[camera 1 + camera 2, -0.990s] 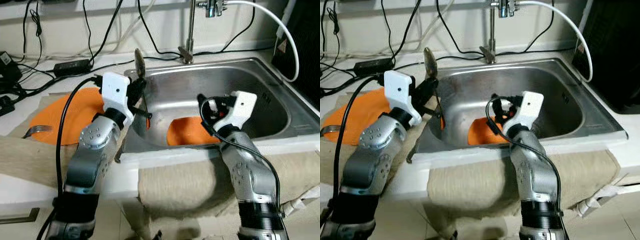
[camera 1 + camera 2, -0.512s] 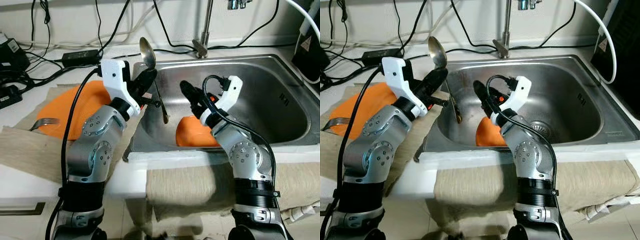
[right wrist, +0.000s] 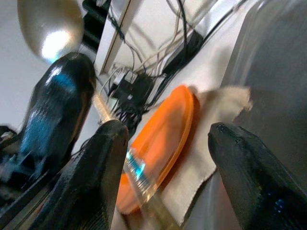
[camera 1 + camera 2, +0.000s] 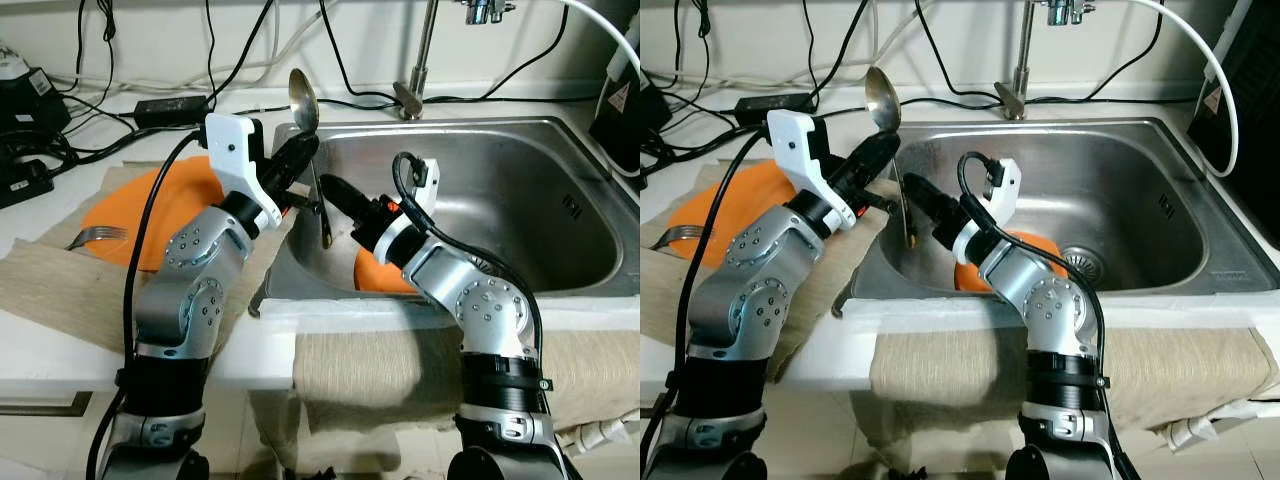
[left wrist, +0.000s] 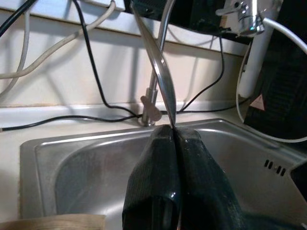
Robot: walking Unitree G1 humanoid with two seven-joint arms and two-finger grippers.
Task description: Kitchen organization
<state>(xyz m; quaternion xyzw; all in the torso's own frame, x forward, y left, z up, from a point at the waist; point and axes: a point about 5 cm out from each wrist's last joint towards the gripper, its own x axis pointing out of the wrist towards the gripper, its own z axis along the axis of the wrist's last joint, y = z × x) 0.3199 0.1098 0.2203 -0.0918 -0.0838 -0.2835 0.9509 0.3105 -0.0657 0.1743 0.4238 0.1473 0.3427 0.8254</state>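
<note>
My left gripper (image 4: pixel 297 158) is shut on a metal spoon (image 4: pixel 303 98), held upright at the sink's left rim, bowl up and handle hanging down into the basin. In the left wrist view the fingers (image 5: pixel 158 167) pinch the spoon (image 5: pixel 160 72). My right gripper (image 4: pixel 338 196) stands open just right of the spoon's handle; in the right wrist view the handle (image 3: pixel 136 175) lies between its fingers (image 3: pixel 96 182), close to one of them. An orange plate (image 4: pixel 150 205) lies on the cloth at the left, and an orange dish (image 4: pixel 380 278) sits in the sink.
The steel sink (image 4: pixel 540 170) fills the right half, with a faucet (image 4: pixel 420 60) behind it. A fork (image 4: pixel 95 237) rests on the orange plate's edge. Cables and a power adapter (image 4: pixel 170 108) clutter the back counter. A beige cloth (image 4: pixel 55 295) covers the counter's front.
My right gripper has swung left from over the orange dish to the spoon's handle. The left gripper still holds the spoon, now a little higher. The camera has also shifted.
</note>
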